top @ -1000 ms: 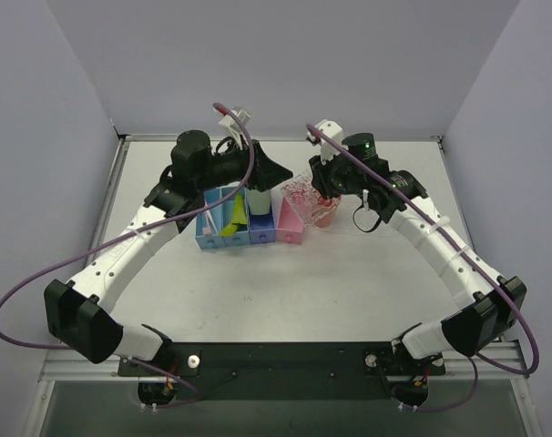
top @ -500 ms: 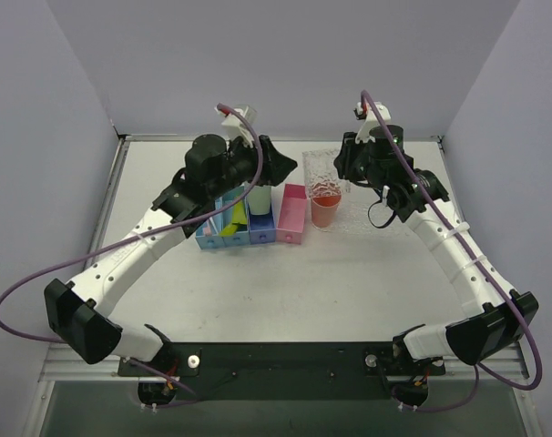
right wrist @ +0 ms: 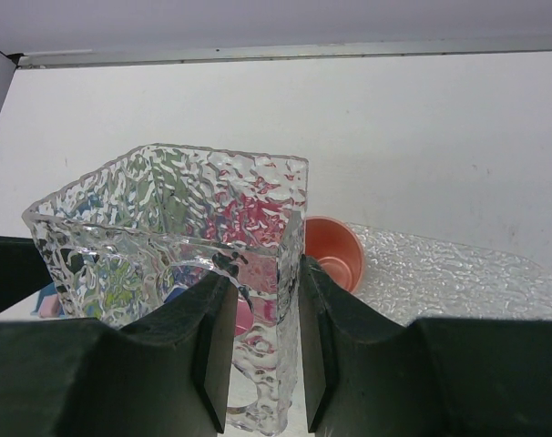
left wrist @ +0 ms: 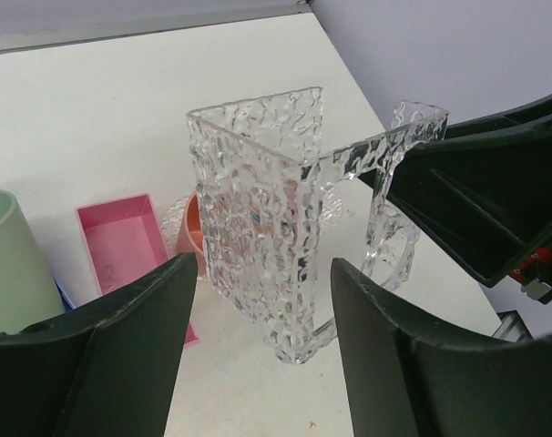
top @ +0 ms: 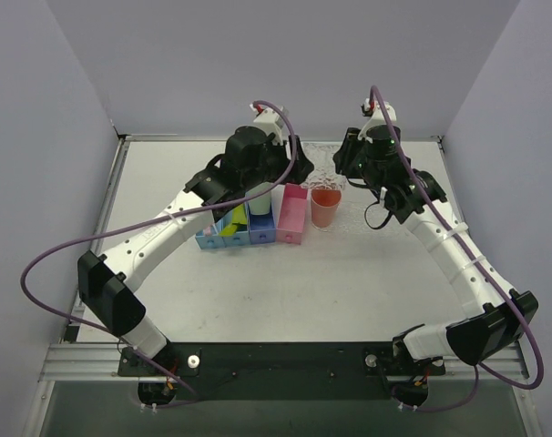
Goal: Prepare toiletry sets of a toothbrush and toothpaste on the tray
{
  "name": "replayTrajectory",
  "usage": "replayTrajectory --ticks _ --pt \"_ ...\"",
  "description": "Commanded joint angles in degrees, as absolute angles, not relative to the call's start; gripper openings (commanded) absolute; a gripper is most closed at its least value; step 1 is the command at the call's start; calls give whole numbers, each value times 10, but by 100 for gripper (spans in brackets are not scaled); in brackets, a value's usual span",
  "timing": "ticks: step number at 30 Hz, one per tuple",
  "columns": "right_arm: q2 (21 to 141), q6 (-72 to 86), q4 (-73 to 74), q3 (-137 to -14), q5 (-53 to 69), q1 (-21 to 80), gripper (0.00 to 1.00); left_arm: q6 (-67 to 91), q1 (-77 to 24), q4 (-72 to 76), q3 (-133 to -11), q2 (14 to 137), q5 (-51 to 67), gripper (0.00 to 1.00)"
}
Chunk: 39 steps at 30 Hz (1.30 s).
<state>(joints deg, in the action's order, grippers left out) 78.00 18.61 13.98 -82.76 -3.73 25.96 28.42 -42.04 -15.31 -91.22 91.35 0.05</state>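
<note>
My right gripper (right wrist: 267,300) is shut on one wall of a clear bumpy-walled container (right wrist: 167,209) and holds it tilted above the table. My left gripper (left wrist: 260,273) is open, its fingers either side of and just short of the same container (left wrist: 258,182). In the top view the container (top: 318,173) hangs between the left gripper (top: 292,171) and the right gripper (top: 347,166). The flat clear tray (right wrist: 458,273) lies on the table. A lime-yellow toothpaste tube (top: 232,223) lies in a blue bin. The toothbrush's pink end is in view in the left blue bin.
An orange cup (top: 326,208) stands at the tray's left end (top: 372,205). A pink box (top: 292,214), blue bins (top: 223,238) and a green cup (top: 258,198) sit left of it, under the left arm. The back wall is close behind both grippers.
My right gripper has lifted the clear container up and back from beside the orange cup. My left arm has swung right, bringing its open gripper up to the container.
</note>
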Motion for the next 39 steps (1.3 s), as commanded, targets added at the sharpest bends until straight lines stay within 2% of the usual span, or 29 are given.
replayTrajectory --ticks 1,4,6,8,9,12,18,19,22,23,24,31,36,39 --pt "772 205 103 -832 -64 272 0 244 -443 -199 -988 938 -38 70" --pt "773 205 104 -833 -75 279 0 224 -458 -228 -1006 955 -69 70" --pt "774 202 104 -834 -79 285 0 214 -464 -249 -1026 964 -86 65" --pt "776 201 105 -835 -82 287 0 202 -474 -265 -1048 976 -116 59" --pt "776 201 105 -835 -83 290 0 196 -476 -283 -1055 982 -123 51" --pt "778 203 106 -835 -85 292 0 187 -487 -314 -1083 998 -157 42" --pt "781 205 107 -835 -83 296 0 185 -492 -321 -1096 1015 -147 35" --pt "781 204 107 -836 -80 296 0 187 -492 -322 -1098 1018 -143 27" --pt "781 203 110 -834 -74 296 0 189 -491 -333 -1111 1026 -148 14" --pt "780 202 112 -833 -72 296 0 190 -491 -338 -1116 1027 -152 4" --pt "780 201 113 -831 -70 295 2 188 -492 -348 -1122 1031 -156 0" --pt "760 186 135 -831 -31 295 27 180 -492 -381 -1184 1063 -157 0" --pt "730 174 177 -829 -5 295 41 178 -490 -440 -1284 1105 -160 0" --pt "711 171 210 -829 31 294 45 178 -486 -485 -1365 1145 -154 0"
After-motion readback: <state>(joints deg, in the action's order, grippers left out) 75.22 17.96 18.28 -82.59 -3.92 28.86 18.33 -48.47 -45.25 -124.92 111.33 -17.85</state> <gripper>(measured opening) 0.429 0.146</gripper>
